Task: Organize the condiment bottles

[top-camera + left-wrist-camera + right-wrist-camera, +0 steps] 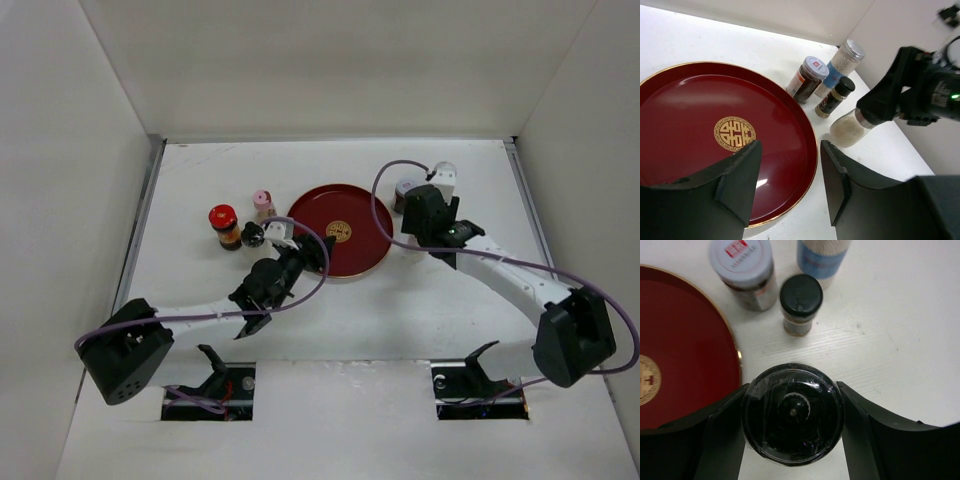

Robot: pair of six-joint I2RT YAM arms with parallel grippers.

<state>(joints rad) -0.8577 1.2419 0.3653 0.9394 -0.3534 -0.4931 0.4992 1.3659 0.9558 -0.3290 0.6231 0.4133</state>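
Gold Chinese-character emblem [734, 133] — red tray [685, 95] centre; jar lid [816, 64] label illegible.

A black-capped bottle [800, 302] stands just beyond the grinder [792, 412], red tray [685, 340] close left, open table [900, 340] right.

The round red tray [685, 95], filling the left of the left wrist view, is glossy lacquer, mirror-smooth, with a white highlight on it; its thin rim and centre emblem are shiny gold. At upper right, the tall white-and-blue bottle [840, 65] has a bright metal cap over a clear body. Low in the right wrist view, the dark-topped clear grinder [792, 412] has a glossy, smoky see-through plastic dome. Above it, the small black-capped bottle [800, 296] has a smooth satin cap. The white table [890, 340] is matt and faintly grained. The fingers [737, 175] of the left gripper [789, 182] are matt black plastic.
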